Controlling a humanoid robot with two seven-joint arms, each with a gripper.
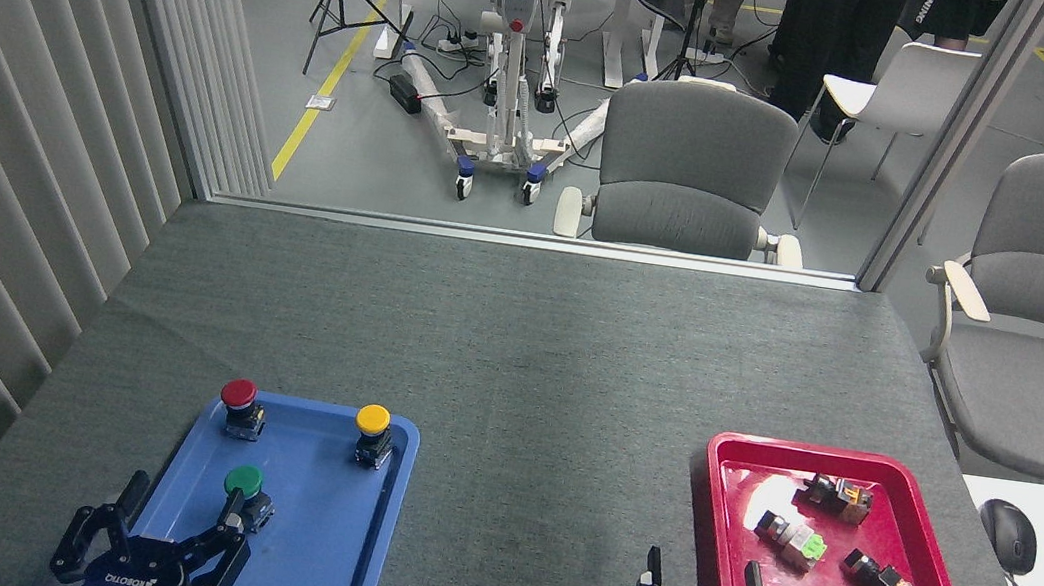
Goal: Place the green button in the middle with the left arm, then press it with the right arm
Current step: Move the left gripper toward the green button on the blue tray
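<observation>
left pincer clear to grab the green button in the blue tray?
Probably yes. The left pincer is open just in front of the green button, one finger already beside it. The red button and yellow button stand further back in the blue tray, out of the way.

Head view looks forward-down over the tabletop (514,353).

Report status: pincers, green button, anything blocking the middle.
Left pincer open, just in front of green button, not gripping. Right pincer open, empty, beside red tray. Button upright in blue tray. Middle cloth unobstructed.
</observation>
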